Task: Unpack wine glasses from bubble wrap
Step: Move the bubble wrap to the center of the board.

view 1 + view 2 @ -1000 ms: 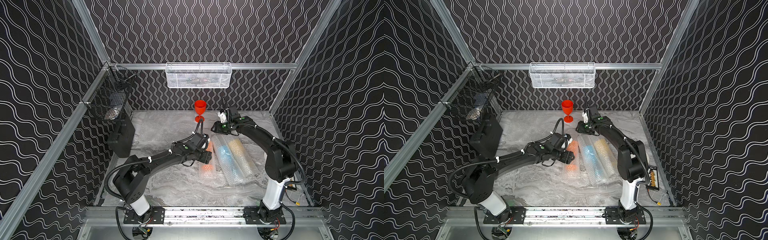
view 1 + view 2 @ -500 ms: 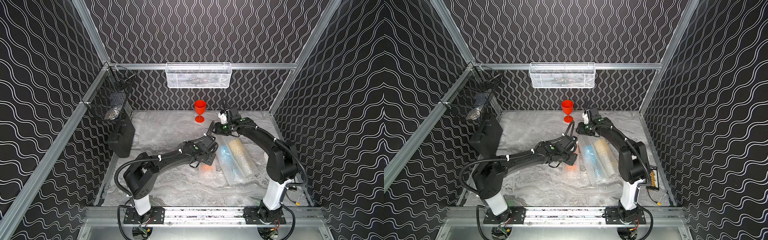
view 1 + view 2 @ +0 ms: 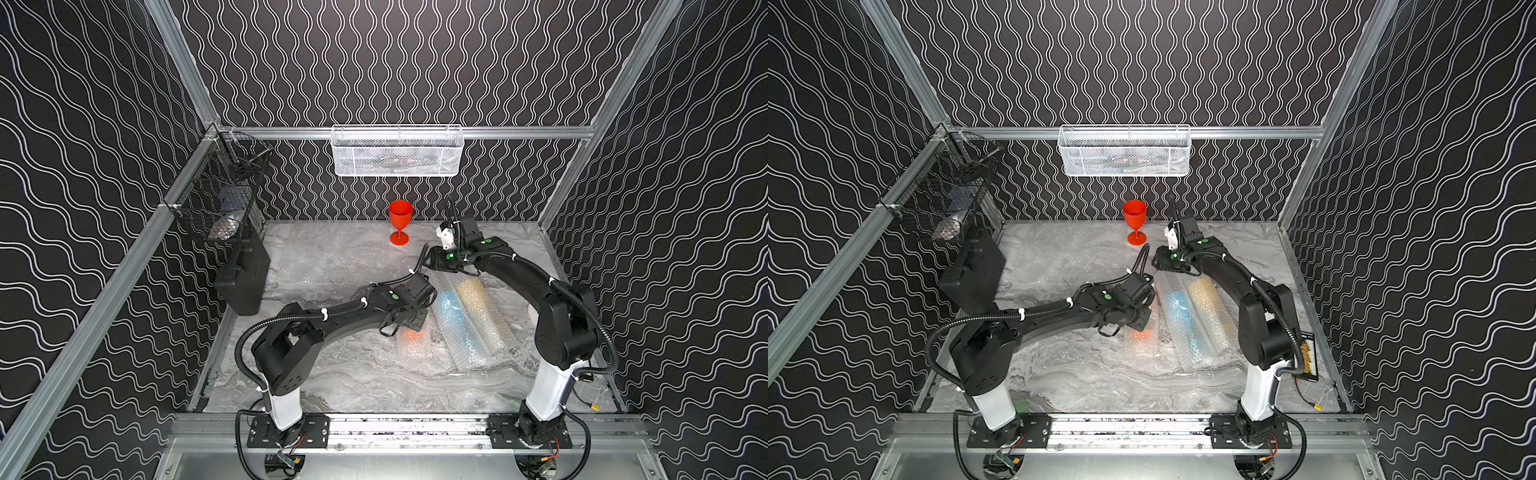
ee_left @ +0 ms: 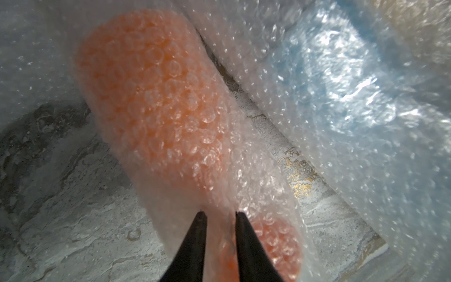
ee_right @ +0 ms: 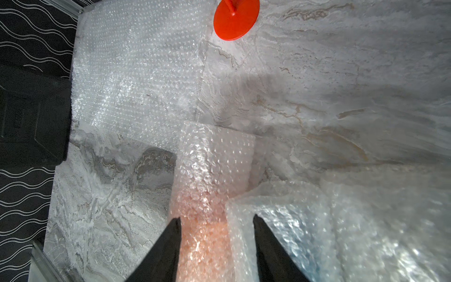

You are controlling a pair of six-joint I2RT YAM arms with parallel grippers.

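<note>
Nearest us, the orange roll (image 4: pixel 244 171) lies on the marbled surface (image 4: pixel 73 219). It's clear wrap, every bubble a little dome, and through it shows a blurred orange goblet (image 4: pixel 136 73) with its fat bowl to the back, a narrow stem and a round foot in front.

The left pincer (image 4: pixel 218 214) is right on that waist, jaws drawn in to a slim gap with wrap and stem squeezed between them. I'd call that a grip on the roll itself, not on a loose edge.

By my reading, the job now is opening this wrap, and the trick is gentleness. The film looks slick and springy and the goblet inside is round and will roll. So lift little, find the free flap, and peel sideways rather than tugging lengthwise.

Just beside the orange roll lies the blue roll (image 3: pixel 451 307), and beyond that the yellow roll (image 3: pixel 476 299), both long soft tubes.

At the orange roll's far end, the right pincer (image 5: pixel 216 218) hangs with jaws half spread, astride the flattened tail of wrap. It's gripping nothing I can make out, and whether the tips touch, I can't tell. That looks a good spot to pin the tail.

Beyond the orange roll there's a flat sheet (image 3: pixel 324 253), nearly invisible on the marble. Past it the red goblet (image 3: pixel 400 220) stands upright, bare smooth plastic. Well behind hangs the white mesh basket (image 3: pixel 397 151).
</note>
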